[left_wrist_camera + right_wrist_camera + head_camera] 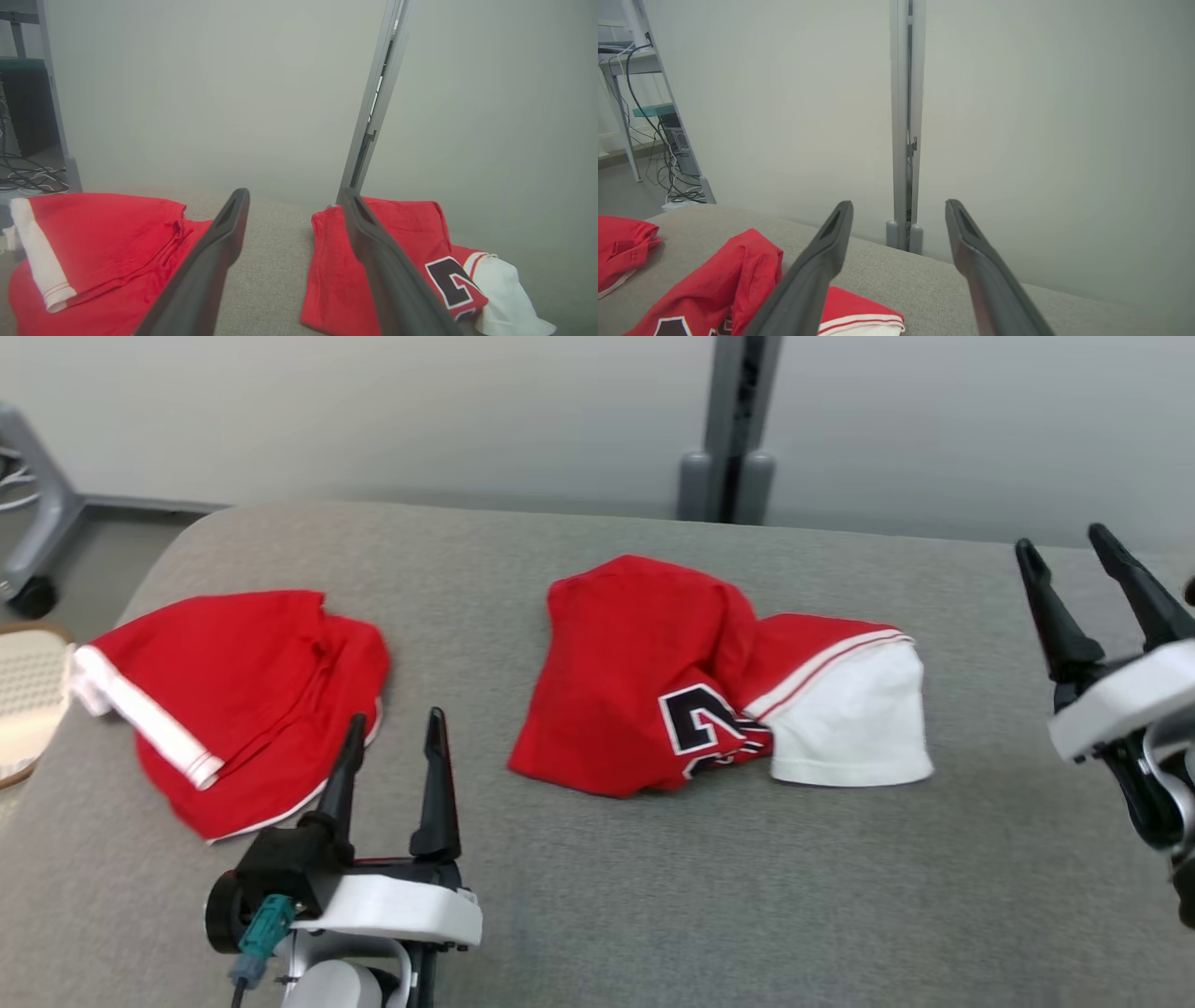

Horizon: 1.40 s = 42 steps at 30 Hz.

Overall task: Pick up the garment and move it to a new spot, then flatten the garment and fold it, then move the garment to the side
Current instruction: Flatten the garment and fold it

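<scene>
My left gripper (395,716) is open with nothing in it, its fingers well apart. It hovers well above the near-left part of the grey padded table (653,896). My right gripper (1061,539) is also open and holds nothing; it's up at the far right, well apart from any cloth. The jersey (653,681) lies crumpled mid-table, between the two grippers and touched by neither. It's red, with a black number outlined in white on the near side and a white sleeve with red-white trim sticking out to its right. In the left wrist view it sits partly behind my right-hand finger, with bare table between the fingers. A second red garment (243,700) with a white band lies at the table's left end, just beyond the left gripper's tips; they don't touch. A grey post (738,420) stands behind the table's far edge against the pale wall.
</scene>
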{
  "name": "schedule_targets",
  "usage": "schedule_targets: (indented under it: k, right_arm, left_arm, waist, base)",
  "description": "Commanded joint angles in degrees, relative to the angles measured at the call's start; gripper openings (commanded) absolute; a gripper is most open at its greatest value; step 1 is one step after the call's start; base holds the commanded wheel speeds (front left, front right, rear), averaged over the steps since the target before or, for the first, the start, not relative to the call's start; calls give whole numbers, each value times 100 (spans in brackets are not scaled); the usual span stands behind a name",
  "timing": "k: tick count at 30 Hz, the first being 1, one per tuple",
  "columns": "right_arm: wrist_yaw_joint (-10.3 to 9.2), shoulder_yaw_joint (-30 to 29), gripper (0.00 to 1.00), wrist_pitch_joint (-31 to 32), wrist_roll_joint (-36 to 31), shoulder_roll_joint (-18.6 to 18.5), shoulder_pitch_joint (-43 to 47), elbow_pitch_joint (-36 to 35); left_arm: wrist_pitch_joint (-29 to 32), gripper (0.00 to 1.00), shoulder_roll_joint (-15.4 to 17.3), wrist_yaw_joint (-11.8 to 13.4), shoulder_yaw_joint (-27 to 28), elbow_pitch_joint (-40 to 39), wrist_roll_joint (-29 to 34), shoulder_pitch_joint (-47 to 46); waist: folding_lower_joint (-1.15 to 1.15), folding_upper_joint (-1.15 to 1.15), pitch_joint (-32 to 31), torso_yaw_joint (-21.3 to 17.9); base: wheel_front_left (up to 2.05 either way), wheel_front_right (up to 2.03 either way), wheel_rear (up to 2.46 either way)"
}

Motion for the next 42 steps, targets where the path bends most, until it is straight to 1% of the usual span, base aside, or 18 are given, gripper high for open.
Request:
schedule_targets:
  k: [1, 4, 7, 9, 10, 14, 19, 22, 25, 28, 34, 39, 42]
  right_arm:
    - [1, -361, 100, -18, -111, 73, 447, -253]
    - [1, -1150, 100, -17, -208, 288, 1100, -725]
    - [1, -1743, 100, -19, -458, 556, 1748, -1105]
    - [2, -2023, 100, -18, -636, 734, 2090, -1299]
    - [2, -2023, 100, -18, -636, 734, 2090, -1299]
    - [2, -2369, 100, -18, -1005, 1034, 2526, -1493]
    - [2, -2515, 100, -19, -1177, 1204, 2669, -1576]
    - [2, -2452, 100, 51, -1135, 1228, 2652, -1554]
    - [2, -2326, 100, 251, -1030, 1210, 2569, -1460]
    - [2, -2168, 100, 561, -1011, 1160, 2429, -1203]
    - [2, -1956, 100, 1108, -601, 1224, 2029, -514]
    - [2, -1925, 100, 1411, -82, 1219, 1669, 19]
    - [2, -1919, 100, 1535, 102, 1176, 1483, 349]
  left_arm:
    - [-7, 100, 23, 19, 103, -30, 39, -98]
    - [-6, 100, 23, 23, 234, -46, 68, -46]
    - [-6, 100, 21, -4, 317, -56, 91, 9]
    - [-7, 100, 25, -7, 354, -74, 125, 43]
    - [-7, 100, 25, -7, 354, -74, 125, 43]
    - [-6, 100, 24, 37, 355, -84, 137, 173]
    - [-6, 100, 22, -5, 286, -46, 156, 201]
    - [-6, 100, 23, -33, 221, -2, 156, 174]
    - [-6, 100, 22, -35, 143, 61, 169, 143]
    - [-6, 100, 24, -32, 85, 111, 182, 106]
    - [-7, 100, 21, -49, -51, 234, 105, -32]
    - [-6, 100, 22, -24, -187, 252, 48, -150]
    - [-7, 100, 24, 12, -253, 247, 21, -168]
  waist:
    - [0, 0, -113, -368]
    - [0, 0, -173, -557]
    - [0, 0, -218, -688]
    - [0, 0, -218, -746]
    - [0, 0, -218, -746]
    - [0, 0, -229, -809]
    - [0, 0, -215, -758]
    - [0, 0, -168, -662]
    - [0, 0, -76, -553]
    - [0, 0, 46, -432]
    - [0, 0, 282, -134]
    - [0, 0, 469, 128]
    - [0, 0, 559, 269]
  base:
    - [0, 0, 0]
    - [0, 0, 0]
    - [0, 0, 0]
    - [0, 0, 0]
    - [0, 0, 0]
    - [0, 0, 0]
    - [0, 0, 0]
    - [0, 0, 0]
    - [0, 0, 0]
    - [0, 0, 0]
    - [0, 0, 0]
    - [0, 0, 0]
    - [0, 0, 0]
